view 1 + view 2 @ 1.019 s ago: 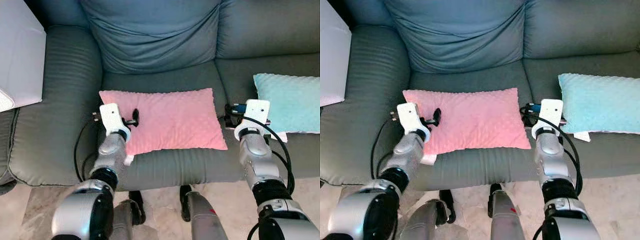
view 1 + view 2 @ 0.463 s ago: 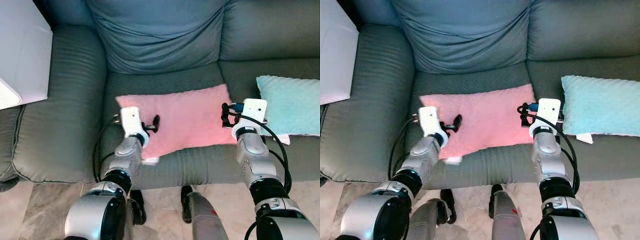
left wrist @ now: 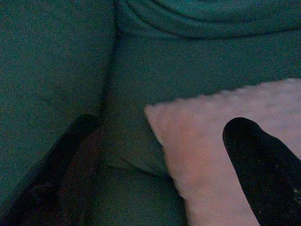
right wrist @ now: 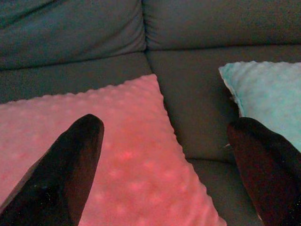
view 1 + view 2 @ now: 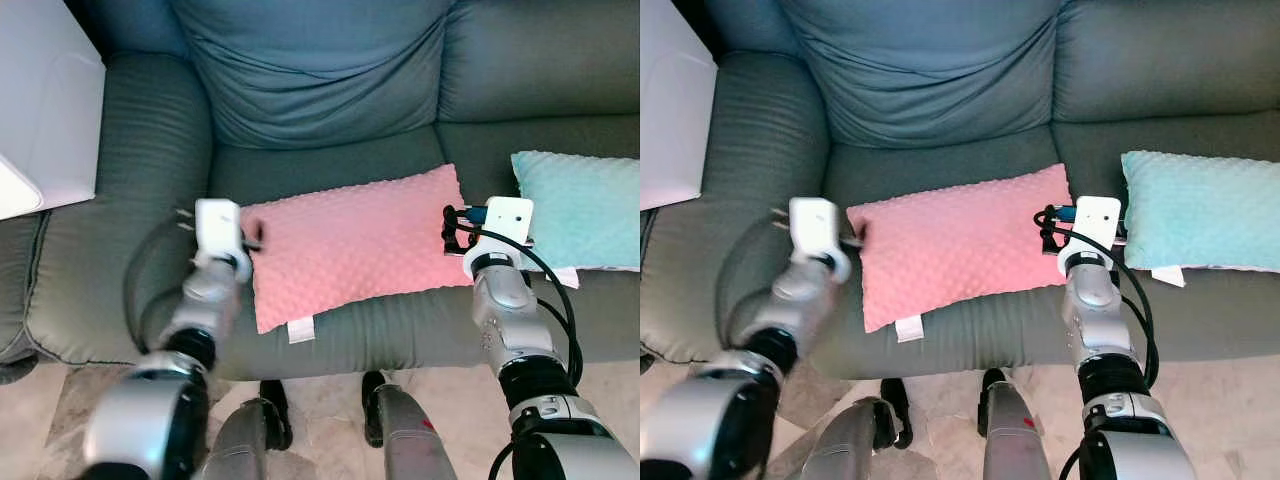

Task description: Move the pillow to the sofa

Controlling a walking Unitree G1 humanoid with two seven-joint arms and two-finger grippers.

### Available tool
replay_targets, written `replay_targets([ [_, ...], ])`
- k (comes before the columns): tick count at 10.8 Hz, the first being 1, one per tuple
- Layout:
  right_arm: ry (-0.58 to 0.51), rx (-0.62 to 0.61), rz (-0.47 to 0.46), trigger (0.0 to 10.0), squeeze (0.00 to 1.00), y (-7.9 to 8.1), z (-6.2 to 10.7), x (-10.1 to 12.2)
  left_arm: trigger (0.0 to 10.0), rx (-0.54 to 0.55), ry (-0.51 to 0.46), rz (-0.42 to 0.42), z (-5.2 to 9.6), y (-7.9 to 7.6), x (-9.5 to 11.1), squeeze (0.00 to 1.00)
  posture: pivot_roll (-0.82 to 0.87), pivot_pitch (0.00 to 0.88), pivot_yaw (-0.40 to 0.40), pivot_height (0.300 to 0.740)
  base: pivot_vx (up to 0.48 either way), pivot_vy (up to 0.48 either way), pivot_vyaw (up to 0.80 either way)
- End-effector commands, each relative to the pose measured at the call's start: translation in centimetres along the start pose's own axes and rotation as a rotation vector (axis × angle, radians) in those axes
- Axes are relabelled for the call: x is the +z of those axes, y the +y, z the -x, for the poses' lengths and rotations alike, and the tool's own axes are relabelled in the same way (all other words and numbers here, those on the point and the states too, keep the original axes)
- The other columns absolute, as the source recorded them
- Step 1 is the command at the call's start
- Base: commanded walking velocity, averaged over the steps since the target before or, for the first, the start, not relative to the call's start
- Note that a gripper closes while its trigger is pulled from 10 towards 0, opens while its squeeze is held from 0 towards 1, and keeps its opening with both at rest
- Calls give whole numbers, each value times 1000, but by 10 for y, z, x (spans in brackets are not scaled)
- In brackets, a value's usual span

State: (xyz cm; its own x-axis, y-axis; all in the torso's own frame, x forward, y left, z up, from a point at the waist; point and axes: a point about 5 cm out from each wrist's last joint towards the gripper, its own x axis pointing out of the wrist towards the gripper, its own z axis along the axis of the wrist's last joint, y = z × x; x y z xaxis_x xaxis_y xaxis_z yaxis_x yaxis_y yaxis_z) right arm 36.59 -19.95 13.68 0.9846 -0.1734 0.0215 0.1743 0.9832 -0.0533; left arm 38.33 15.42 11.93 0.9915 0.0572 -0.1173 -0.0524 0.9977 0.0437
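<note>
Since 0.5 s ago the left pincer (image 5: pixel 250 236) slid off the pink pillow (image 5: pixel 355 243) to its sofa (image 5: pixel 330 150)-armrest edge, both pincers open and empty; right pincer (image 5: pixel 452 228) at the opposite edge; withdraw straight back, avoid snagging fabric.

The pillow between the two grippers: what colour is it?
Pink, with a dotted texture; the pillow shows best in the left eye view.

L arm bent, forearm blurred, reaching fwd; left gripper (image 3: pixel 160 155) at the left end of the pink pillow (image 5: pixel 350 245), fingers spread wide, one finger over the pillow's corner, the other off its edge; not gripping. R arm extended fwd; right gripper (image 4: pixel 164 165) at the pillow's right end, fingers wide apart, one over the pillow, the other beyond its edge; nothing held.
</note>
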Motion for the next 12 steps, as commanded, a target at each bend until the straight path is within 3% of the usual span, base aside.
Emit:
replay_targets([
  [1, 41, -4, 6, 10000, 0, -3, 7, -13, 10000, 35, 10, -20, 1, 9, -3, 0, -202, 371, 60, 740, 0, 0, 0],
  [2, 47, -19, 34, 10000, 0, -9, 11, -17, 10000, 37, -20, -28, -1, 17, 4, 0, -195, 360, 66, 740, 0, 0, 0],
  [4, 145, -165, 97, 10000, 0, -43, 23, -40, 10000, 24, -66, -50, 6, 38, 0, 0, -181, 341, 71, 740, 0, 0, 0],
  [5, 218, -241, 79, 10000, 0, -58, 29, -53, 10000, 26, -45, -45, 16, 47, -16, 0, -165, 332, 77, 740, 0, 0, 0],
  [8, 273, -275, 103, 10000, 0, -68, 36, -63, 10000, 22, 31, -51, 61, 62, -56, 0, -138, 326, 74, 740, 0, 0, 0],
  [10, 292, -317, 150, 10000, 0, -81, 38, -67, 10000, 12, 117, -29, 84, 57, -78, 0, -129, 335, 71, 740, 0, 0, 0],
  [12, 287, -284, 108, 10000, 0, -77, 36, -65, 10000, -117, 238, 13, 109, 30, -93, 0, -124, 339, 70, 740, 0, 0, 0],
])
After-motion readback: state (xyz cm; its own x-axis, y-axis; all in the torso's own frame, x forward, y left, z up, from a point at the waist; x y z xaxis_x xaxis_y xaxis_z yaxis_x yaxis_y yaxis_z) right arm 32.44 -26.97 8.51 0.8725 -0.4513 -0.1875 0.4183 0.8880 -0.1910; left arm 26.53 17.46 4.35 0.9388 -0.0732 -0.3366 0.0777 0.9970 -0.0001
